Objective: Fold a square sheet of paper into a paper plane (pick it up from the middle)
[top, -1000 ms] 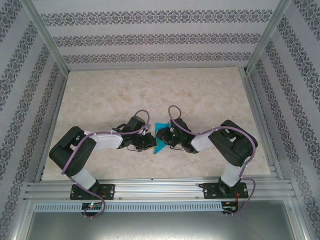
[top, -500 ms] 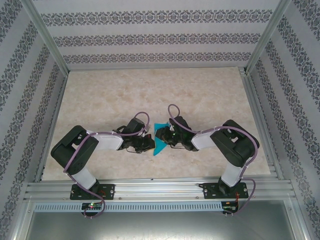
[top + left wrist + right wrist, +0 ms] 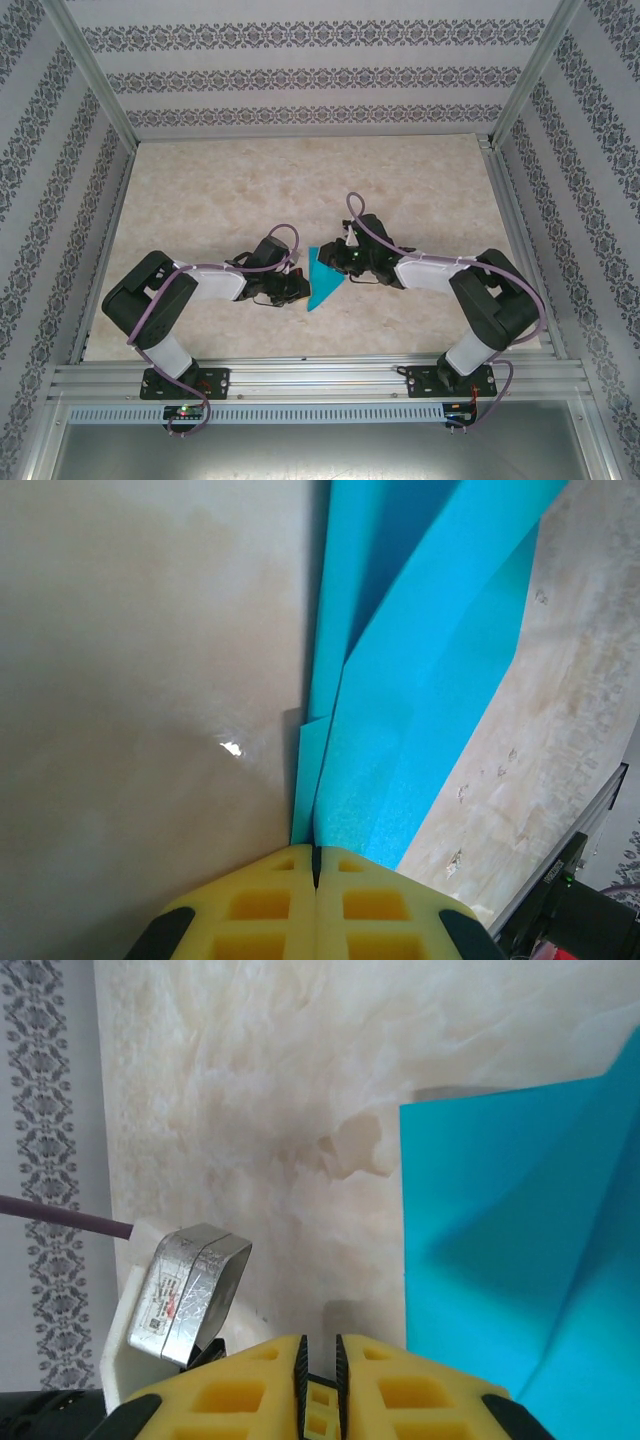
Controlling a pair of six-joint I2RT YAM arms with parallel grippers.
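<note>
The teal sheet of paper (image 3: 326,282) lies folded into a long pointed wedge between the two arms, its tip toward the near edge. In the left wrist view its layered folds (image 3: 430,670) run away from my left gripper (image 3: 316,858), whose yellow fingers are shut on the paper's near edge. From above, the left gripper (image 3: 303,288) sits at the wedge's left side. My right gripper (image 3: 341,259) hovers at the paper's far right corner. Its fingertips (image 3: 320,1348) stand a narrow gap apart with nothing between them, and the paper (image 3: 510,1250) lies just to their right.
The marble-patterned table (image 3: 300,180) stretches behind the arms. Patterned walls and aluminium frame rails (image 3: 310,375) close it in. A silver metal box (image 3: 190,1290) on a white mount shows at the left of the right wrist view.
The right gripper has come off the paper and drawn back toward the far right, its arm stretching out. More of the wedge is now uncovered. The left gripper has shut on the paper.
</note>
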